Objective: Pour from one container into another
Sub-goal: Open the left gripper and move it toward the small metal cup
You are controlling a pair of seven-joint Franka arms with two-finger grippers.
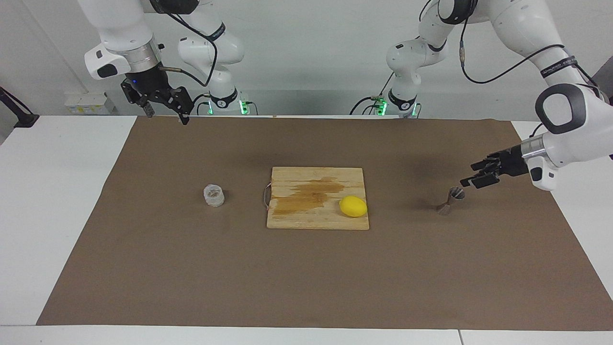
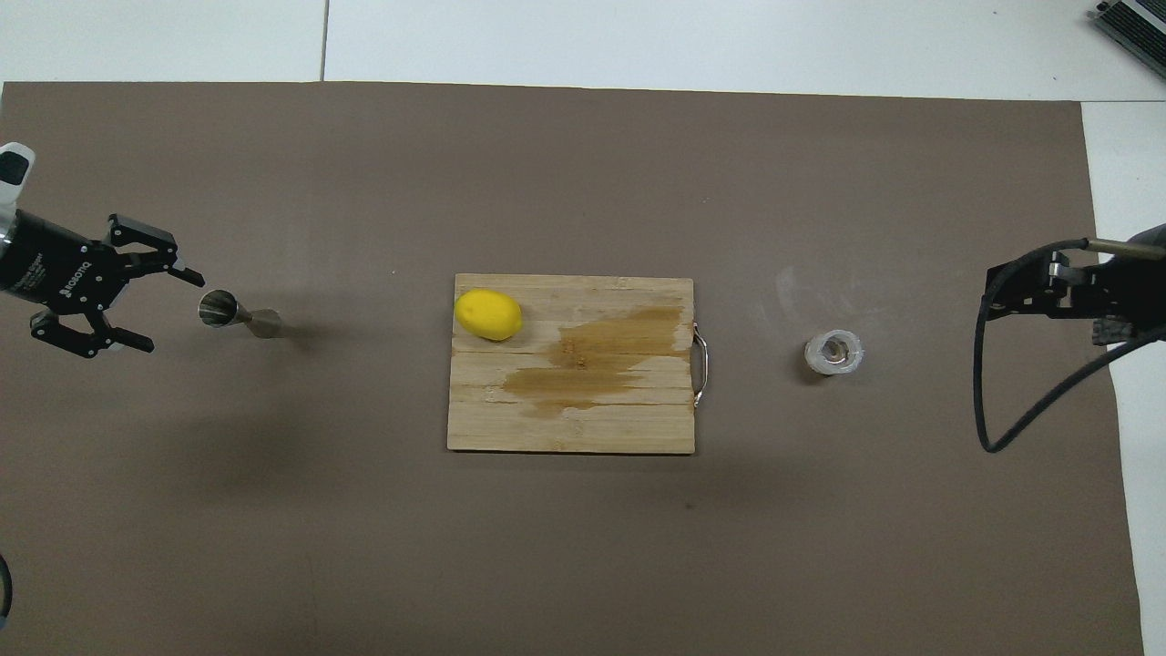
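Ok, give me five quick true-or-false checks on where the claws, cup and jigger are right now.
1. The left claw is open beside the jigger, not holding it. True.
2. The glass cup sits on the cutting board. False: it stands on the brown mat, toward the right arm's end.
3. The right claw is gripping the cup. False: it waits high up, holding nothing.
4. The lemon lies on the board. True.
5. The jigger lies tipped over. False: it stands upright on the mat.
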